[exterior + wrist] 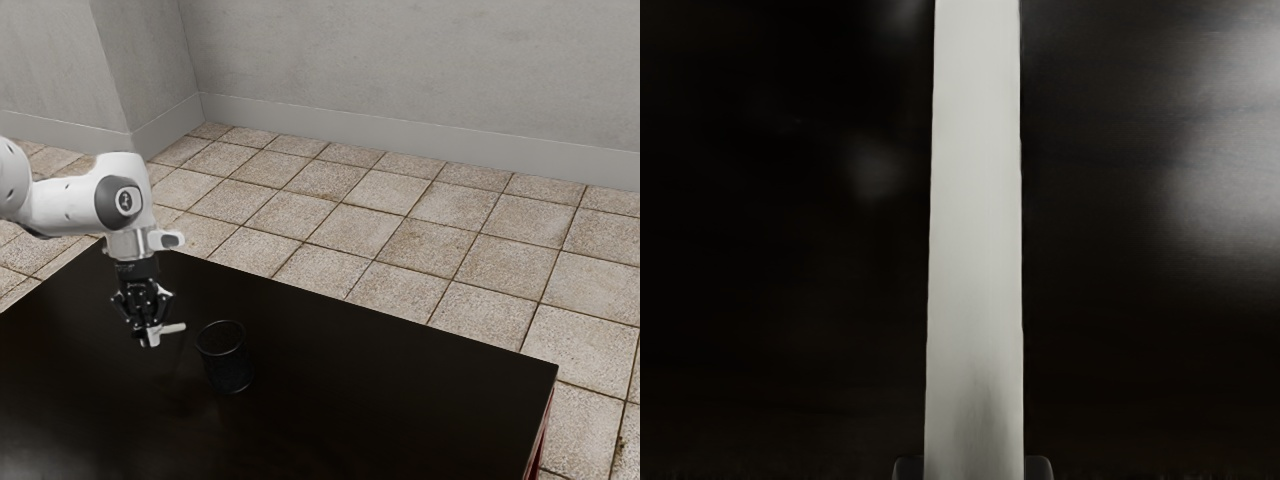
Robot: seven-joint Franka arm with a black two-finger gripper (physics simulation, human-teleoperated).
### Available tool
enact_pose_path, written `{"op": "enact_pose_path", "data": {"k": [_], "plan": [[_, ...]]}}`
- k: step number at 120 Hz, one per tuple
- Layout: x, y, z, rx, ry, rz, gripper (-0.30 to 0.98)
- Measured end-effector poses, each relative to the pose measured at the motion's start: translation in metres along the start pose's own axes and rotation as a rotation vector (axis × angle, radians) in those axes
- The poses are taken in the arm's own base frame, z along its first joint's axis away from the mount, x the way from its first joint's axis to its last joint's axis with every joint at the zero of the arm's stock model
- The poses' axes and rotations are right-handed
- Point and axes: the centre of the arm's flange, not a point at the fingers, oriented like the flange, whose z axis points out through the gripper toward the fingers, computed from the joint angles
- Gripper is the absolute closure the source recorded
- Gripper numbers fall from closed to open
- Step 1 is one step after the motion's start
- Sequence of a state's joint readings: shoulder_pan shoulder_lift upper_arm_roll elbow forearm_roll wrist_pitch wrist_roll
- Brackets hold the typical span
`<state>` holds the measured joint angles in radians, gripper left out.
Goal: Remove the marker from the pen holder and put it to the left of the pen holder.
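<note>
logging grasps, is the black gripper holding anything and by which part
The black two-finger gripper holds the slim white marker, apparently near one end; its longer visible part sticks out toward the black round pen holder.

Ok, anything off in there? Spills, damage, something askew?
No spill or damage visible. One mild oddity: the marker sits sideways in the gripper, one end sticking out toward the pen holder, which stands upright on the table.

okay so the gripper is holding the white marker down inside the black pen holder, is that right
Not quite: the white marker is outside the black pen holder, off toward the exterior view's left, as that view shows. The gripper is indeed holding it.
</note>
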<state>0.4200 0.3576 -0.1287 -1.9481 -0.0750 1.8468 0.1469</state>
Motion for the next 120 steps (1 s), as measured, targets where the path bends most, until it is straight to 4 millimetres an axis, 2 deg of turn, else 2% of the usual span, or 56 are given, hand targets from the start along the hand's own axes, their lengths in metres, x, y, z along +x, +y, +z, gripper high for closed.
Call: {"op": "enact_pose_path", "data": {"k": [13, 55, 71, 87, 93, 97, 104, 111, 120], "plan": [[0.000, 0.001, 0.003, 0.003, -0.009, 0.003, 0.75], [0.000, 0.002, 0.007, -0.010, -0.018, 0.011, 0.61], [0.001, 0.001, 0.009, -0.013, -0.022, 0.013, 0.67], [0.000, 0.006, 0.004, -0.009, -0.014, 0.022, 0.41], [-0.004, 0.022, -0.024, 0.010, 0.040, 0.046, 0.33], [-0.013, 0.041, -0.057, 0.034, 0.103, 0.073, 0.28], [-0.044, 0.085, -0.121, 0.076, 0.231, 0.131, 0.21], [-0.080, 0.126, -0.177, 0.090, 0.335, 0.192, 0.16], [-0.116, 0.178, -0.244, 0.101, 0.440, 0.279, 0.11]]}}
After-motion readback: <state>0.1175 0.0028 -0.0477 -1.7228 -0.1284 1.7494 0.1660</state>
